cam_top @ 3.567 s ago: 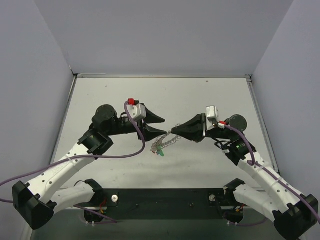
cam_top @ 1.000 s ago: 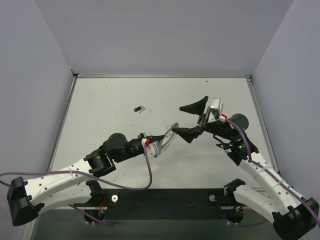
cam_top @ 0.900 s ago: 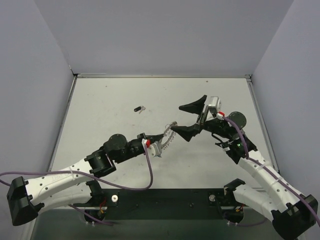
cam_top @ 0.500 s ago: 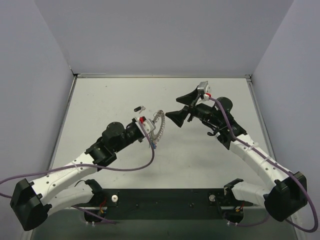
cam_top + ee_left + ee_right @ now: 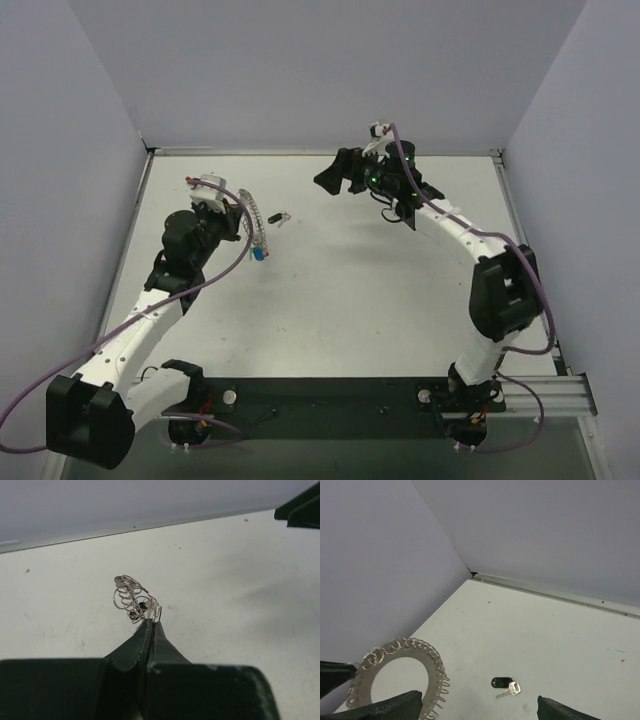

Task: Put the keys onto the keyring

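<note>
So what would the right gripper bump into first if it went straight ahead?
Probably a grey wall beyond the table, right ahead of the open right gripper. The keyring is off to the side. Depth is hard to judge.

Right wrist view, findings: my pincer [image 5: 476, 702] stands wide apart, and the dark tips of its fingers [image 5: 390, 711] enter the frame at 7 and 5 o'clock. The keyring [image 5: 431, 670] sits at 8 o'clock with its flat face towards me and its coiled rim outward. Its 9 o'clock edge is touched by the left gripper [image 5: 340, 672]. One dark-headed silver key [image 5: 506, 686] lies flat on the white table [image 5: 545, 640], at 3 o'clock of the ring and apart from it. Two grey walls [image 5: 545, 530] meet at 12 o'clock
</note>
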Motion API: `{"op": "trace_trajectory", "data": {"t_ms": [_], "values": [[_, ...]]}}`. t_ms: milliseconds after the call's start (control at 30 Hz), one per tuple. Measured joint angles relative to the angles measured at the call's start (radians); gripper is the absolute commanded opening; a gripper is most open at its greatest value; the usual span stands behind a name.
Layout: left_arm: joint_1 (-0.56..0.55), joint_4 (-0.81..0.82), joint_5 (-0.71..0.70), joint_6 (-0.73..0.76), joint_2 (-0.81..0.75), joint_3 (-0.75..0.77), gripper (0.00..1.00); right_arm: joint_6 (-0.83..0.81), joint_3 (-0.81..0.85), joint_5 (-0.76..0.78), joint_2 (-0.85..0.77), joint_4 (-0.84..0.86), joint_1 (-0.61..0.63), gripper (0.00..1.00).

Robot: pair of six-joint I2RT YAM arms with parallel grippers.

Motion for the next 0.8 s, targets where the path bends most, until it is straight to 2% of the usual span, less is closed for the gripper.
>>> {"op": "trace_trajectory", "data": {"t_ms": [200, 367, 600, 667, 800], "values": [[0.123, -0.007, -0.077, -0.124, -0.057, 0.000, 0.00, 0.101, 0.309, -0.077, 0.334, -0.070, -0.004, 1.00], [0.156, -0.015, -0.101, -0.158, -0.089, 0.016, 0.00, 0.142, 0.598, -0.046, 0.591, -0.229, 0.009, 1.00], [0.164, -0.036, -0.097, -0.172, -0.087, 0.029, 0.00, 0.034, 0.872, 0.109, 0.759, -0.465, 0.090, 0.91], [0.167, -0.038, -0.093, -0.174, -0.084, 0.029, 0.00, 0.012, 0.909, 0.136, 0.781, -0.491, 0.116, 0.87], [0.170, -0.037, -0.092, -0.175, -0.080, 0.029, 0.00, 0.006, 0.953, 0.148, 0.830, -0.518, 0.159, 0.86]]}}
